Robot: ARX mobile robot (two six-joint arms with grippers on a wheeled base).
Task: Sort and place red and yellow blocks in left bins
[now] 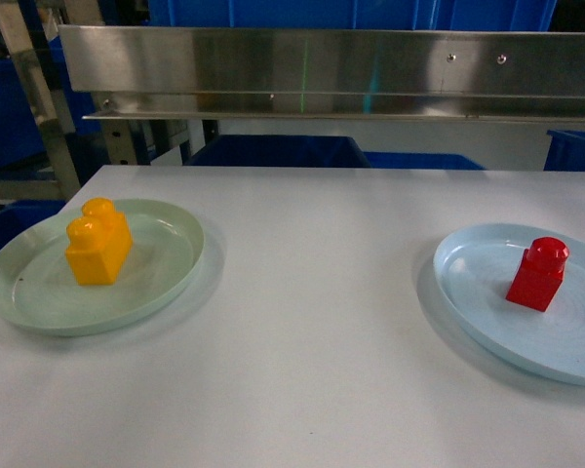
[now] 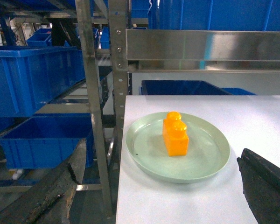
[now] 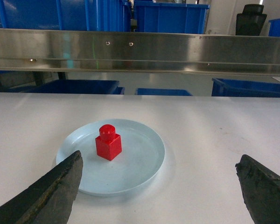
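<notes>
The yellow block, with two studs, stands on a pale green plate at the table's left. On a light blue plate at the right stands the smaller red block. Neither gripper shows in the head view. My left gripper is open and empty, short of the green plate that carries the yellow block. My right gripper is also open and empty, its fingers wide apart near the blue plate with the red block. Blue bins sit on the rack left of the table.
A steel shelf rail runs across the back above the white table. A metal rack post stands just left of the table edge, with a lower blue bin behind it. More blue bins lie behind the table.
</notes>
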